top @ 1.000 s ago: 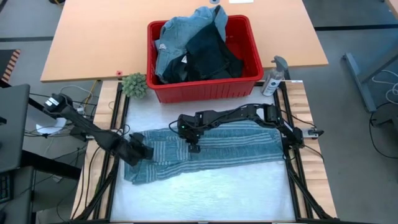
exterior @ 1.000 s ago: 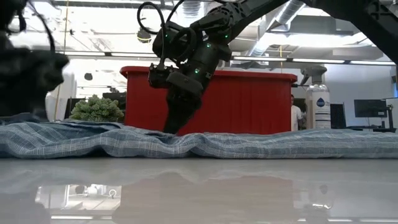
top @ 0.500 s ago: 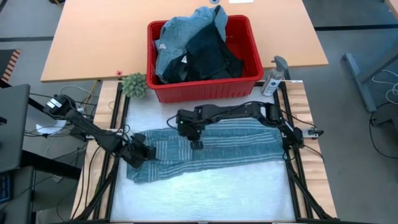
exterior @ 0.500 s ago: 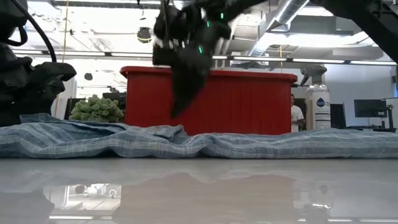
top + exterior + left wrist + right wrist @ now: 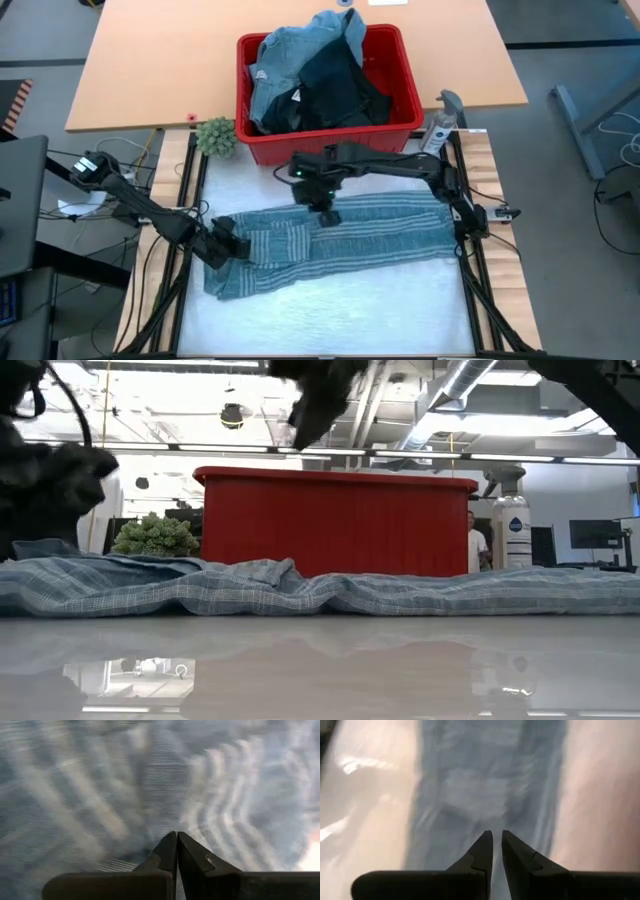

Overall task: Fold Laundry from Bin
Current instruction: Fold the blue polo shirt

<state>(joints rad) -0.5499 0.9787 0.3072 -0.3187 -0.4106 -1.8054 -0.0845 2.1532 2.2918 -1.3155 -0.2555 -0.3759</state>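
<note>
Left pincer (image 5: 232, 246) clamps striped shirt (image 5: 370, 232); right pincer (image 5: 327, 214) slightly apart, near bin (image 5: 330, 143).

It is a lab or open workshop hall: exposed ducts (image 5: 470, 380) under the ceiling, a monitor (image 5: 588, 535) behind, cables (image 5: 150, 150) beside the framed surface (image 5: 330, 310).

shirt (image 5: 340, 238): blue-grey, white-striped, folded into a long strip and rumpled, lying under the raised right gripper (image 5: 327, 213), its one end pinched in the closed left gripper (image 5: 228, 247) | bin (image 5: 330, 143): bright red tub, upright, just beyond the right gripper | heaped laundry (image 5: 310, 75) inside: light blue denim pieces, dark garment
</note>
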